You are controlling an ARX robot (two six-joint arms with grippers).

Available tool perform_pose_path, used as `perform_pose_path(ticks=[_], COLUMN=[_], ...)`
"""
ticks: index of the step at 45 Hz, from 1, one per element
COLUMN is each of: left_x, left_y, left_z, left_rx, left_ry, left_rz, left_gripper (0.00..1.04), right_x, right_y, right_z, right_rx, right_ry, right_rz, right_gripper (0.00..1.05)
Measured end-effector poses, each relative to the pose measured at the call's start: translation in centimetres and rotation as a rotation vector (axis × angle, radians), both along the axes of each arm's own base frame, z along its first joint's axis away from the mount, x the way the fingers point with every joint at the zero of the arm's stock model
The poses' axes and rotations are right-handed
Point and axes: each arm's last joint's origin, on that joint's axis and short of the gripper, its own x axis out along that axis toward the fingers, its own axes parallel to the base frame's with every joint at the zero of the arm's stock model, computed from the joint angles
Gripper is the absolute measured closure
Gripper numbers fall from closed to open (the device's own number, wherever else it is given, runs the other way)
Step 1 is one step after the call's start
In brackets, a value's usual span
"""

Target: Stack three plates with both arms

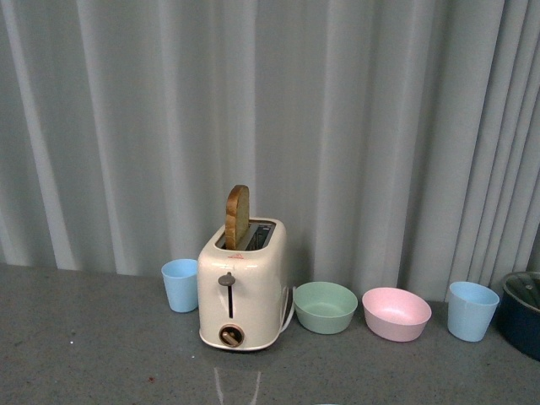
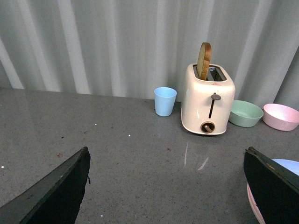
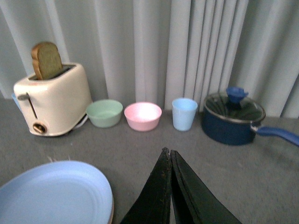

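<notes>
Closest to my right wrist camera are the two black fingers of the right gripper (image 3: 171, 186), pressed together with nothing between them. Just beside them lies the large, shallow, light blue plastic plate (image 3: 53, 193), and a thin tan edge beneath its rim suggests it already sits on another plate, though I cannot tell how many are under it.

From the left wrist camera I see the left gripper (image 2: 166, 186) spread wide, its dark fingers (image 2: 60, 186) at opposite sides of the picture and only bare grey tabletop (image 2: 131, 154) between them. At one edge of that view, partly behind a finger, a sliver of the same blue plate shows above a pink rim (image 2: 254, 210), so the pink plate seems to be in the pile too.

My reading is that the stack lies between the two arms, near both, with neither touching it. The front camera shows no arm and no plates, only the cream toaster (image 1: 243, 287) with its slice of toast (image 1: 237, 216), the green bowl (image 1: 325, 307), the pink bowl (image 1: 396, 314), two light blue cups (image 1: 180, 284) and part of a dark blue pot. I cannot find the cream plate on its own anywhere, so the stacking may be nearly or fully done.
</notes>
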Motion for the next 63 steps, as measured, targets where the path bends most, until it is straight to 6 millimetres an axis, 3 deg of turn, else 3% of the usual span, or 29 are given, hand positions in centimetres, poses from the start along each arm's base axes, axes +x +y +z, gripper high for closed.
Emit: perform_pose_path(ticks=[5,24,37,41,47,63], left_x=[0.00,-0.01,-0.01,-0.01,-0.01,-0.01], left_y=[0.00,0.00,0.00,0.00,0.00,0.00], left_z=[0.00,0.01,0.01,0.01,0.01,0.01], left_rx=[0.000,0.000,0.000,0.000,0.000,0.000], left_ry=[0.000,-0.001,-0.001,-0.001,-0.001,-0.001], left_rz=[0.000,0.000,0.000,0.000,0.000,0.000], left_gripper=[0.07,0.07,0.07,0.07,0.07,0.07], right_x=[-0.91,-0.92,-0.92,-0.92,-0.92,-0.92], right_y=[0.00,0.01,0.01,0.01,0.01,0.01], right_z=[-0.18,-0.21,-0.21,-0.21,-0.21,-0.21], right_rx=[0.000,-0.002,-0.002,-0.002,-0.001,-0.002], right_ry=[-0.004,-0.002,-0.002,-0.002,-0.002,-0.002], right_rz=[0.000,0.000,0.000,0.000,0.000,0.000], right_gripper=[1.02,1.01,0.52,0.30,0.05,0.07])
